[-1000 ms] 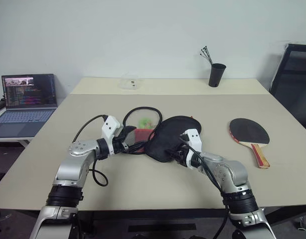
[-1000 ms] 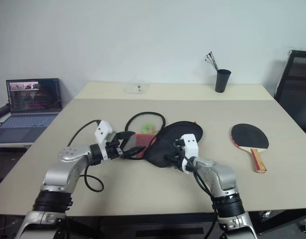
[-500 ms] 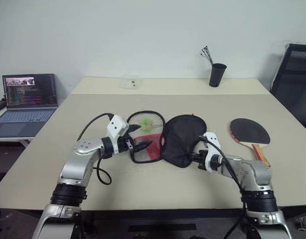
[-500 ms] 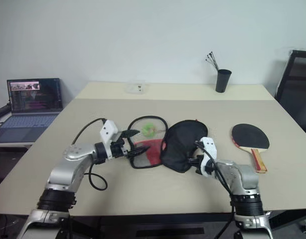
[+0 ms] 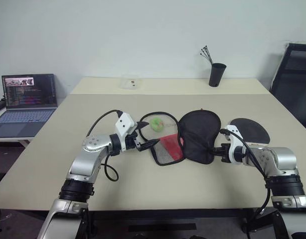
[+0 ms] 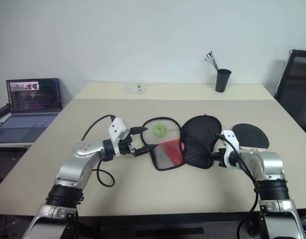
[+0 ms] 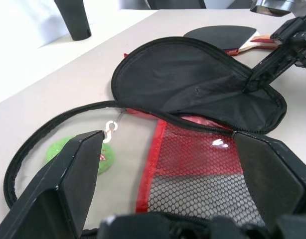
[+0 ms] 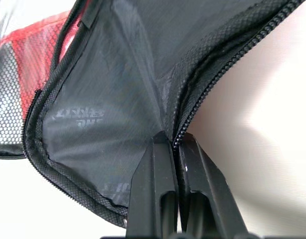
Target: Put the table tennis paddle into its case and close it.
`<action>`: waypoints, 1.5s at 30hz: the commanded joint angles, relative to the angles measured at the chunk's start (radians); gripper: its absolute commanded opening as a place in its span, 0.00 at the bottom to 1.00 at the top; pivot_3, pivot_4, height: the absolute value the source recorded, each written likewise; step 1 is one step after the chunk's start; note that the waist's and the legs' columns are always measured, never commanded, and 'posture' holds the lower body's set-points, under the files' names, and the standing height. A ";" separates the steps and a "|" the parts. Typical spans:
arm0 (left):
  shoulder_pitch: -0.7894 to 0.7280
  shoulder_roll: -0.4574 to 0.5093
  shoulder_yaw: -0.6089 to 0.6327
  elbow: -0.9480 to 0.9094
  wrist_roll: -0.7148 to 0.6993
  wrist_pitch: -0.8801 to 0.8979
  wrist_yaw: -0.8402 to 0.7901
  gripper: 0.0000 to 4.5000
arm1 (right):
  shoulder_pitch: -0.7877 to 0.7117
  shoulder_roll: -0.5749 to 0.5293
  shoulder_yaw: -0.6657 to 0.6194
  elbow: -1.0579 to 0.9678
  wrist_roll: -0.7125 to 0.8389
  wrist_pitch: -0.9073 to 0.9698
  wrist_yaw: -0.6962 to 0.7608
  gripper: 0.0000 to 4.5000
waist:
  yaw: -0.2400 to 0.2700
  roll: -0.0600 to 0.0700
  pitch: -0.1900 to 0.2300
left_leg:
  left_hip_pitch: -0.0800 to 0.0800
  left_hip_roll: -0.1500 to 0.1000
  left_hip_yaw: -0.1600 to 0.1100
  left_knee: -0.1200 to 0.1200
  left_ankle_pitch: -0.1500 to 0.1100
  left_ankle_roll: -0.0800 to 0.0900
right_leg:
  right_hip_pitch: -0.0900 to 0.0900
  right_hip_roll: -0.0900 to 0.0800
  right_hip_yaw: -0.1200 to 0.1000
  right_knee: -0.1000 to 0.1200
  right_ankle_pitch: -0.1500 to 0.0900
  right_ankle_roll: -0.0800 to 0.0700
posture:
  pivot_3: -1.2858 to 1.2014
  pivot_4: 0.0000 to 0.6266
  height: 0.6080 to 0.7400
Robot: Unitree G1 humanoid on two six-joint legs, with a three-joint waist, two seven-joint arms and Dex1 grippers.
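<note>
At frame right the right tool (image 5: 224,148) pinches shut on the case (image 5: 195,137) flap; the paddle (image 5: 250,130) lies just behind it. The left tool (image 5: 145,135) gapes, empty.

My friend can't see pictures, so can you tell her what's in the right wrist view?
The right gripper has its two black fingers shut on the zipper edge of the case, pinching its black flap. The flap's black inside faces the camera, and the case's red and grey mesh part shows at one side, all on a pale table.
</note>
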State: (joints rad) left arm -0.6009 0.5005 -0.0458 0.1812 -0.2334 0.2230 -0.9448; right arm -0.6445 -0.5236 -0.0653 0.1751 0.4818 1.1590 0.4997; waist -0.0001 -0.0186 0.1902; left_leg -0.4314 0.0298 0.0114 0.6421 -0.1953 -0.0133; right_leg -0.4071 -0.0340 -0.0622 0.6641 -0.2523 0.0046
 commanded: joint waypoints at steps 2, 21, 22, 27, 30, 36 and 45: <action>-0.028 -0.011 -0.011 0.006 0.007 -0.032 -0.001 1.00 | -0.043 -0.025 0.018 0.046 -0.047 -0.076 0.027 0.01 | 0.000 0.000 0.000 | 0.000 0.000 0.000 0.000 0.000 0.000 | 0.000 0.000 0.000 0.000 0.000 0.000 | 0.52 0.24 1.00; -0.071 -0.084 -0.079 0.082 0.026 -0.077 -0.045 1.00 | 0.027 -0.132 -0.109 -0.104 -0.105 -0.204 0.044 0.95 | 0.004 0.000 0.000 | -0.001 0.000 0.000 0.000 0.000 0.000 | 0.000 0.000 0.000 0.000 0.000 0.000 | 0.52 0.24 1.00; -0.077 -0.094 -0.086 0.089 0.029 -0.081 -0.047 1.00 | 0.045 -0.131 -0.140 -0.122 -0.104 -0.204 0.025 0.95 | 0.006 0.000 0.000 | -0.001 0.000 0.000 0.000 0.000 0.000 | 0.000 0.000 0.000 0.000 0.000 0.000 | 0.52 0.24 1.00; -0.086 -0.118 -0.099 0.107 0.037 -0.096 -0.059 1.00 | 0.118 -0.124 -0.237 -0.179 -0.110 -0.195 -0.050 0.95 | 0.007 0.000 0.000 | -0.001 0.000 0.000 0.000 0.000 0.000 | 0.000 0.000 0.000 -0.001 0.000 0.000 | 0.52 0.24 1.00; -0.090 -0.123 -0.107 0.123 0.039 -0.109 -0.069 1.00 | 0.172 -0.124 -0.313 -0.198 -0.132 -0.187 -0.131 0.98 | 0.007 0.000 0.000 | -0.001 0.000 0.000 0.000 0.000 0.000 | 0.000 0.000 0.000 0.000 0.000 0.000 | 0.52 0.24 1.00; -0.105 -0.137 -0.110 0.150 0.038 -0.131 -0.095 1.00 | 0.229 -0.106 -0.341 -0.248 -0.135 -0.156 -0.195 0.98 | 0.002 0.000 0.000 | -0.001 -0.001 0.001 0.000 0.000 0.000 | 0.000 0.000 0.000 0.000 0.000 0.000 | 0.52 0.24 1.00; -0.121 -0.144 -0.100 0.142 0.016 -0.122 -0.143 1.00 | 0.188 -0.076 -0.307 -0.124 -0.153 -0.180 -0.213 0.98 | 0.001 0.000 0.000 | 0.000 -0.001 0.001 0.000 0.000 0.000 | 0.000 0.002 0.000 0.000 0.000 0.000 | 0.52 0.24 1.00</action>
State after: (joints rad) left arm -0.7014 0.3560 -0.1522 0.3535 -0.1971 0.1028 -1.0702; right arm -0.4317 -0.5879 -0.3655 0.0347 0.3341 1.0065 0.2881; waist 0.0008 -0.0185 0.1902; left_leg -0.4318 0.0289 0.0120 0.6424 -0.1953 -0.0133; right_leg -0.4074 -0.0322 -0.0620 0.6638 -0.2523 0.0047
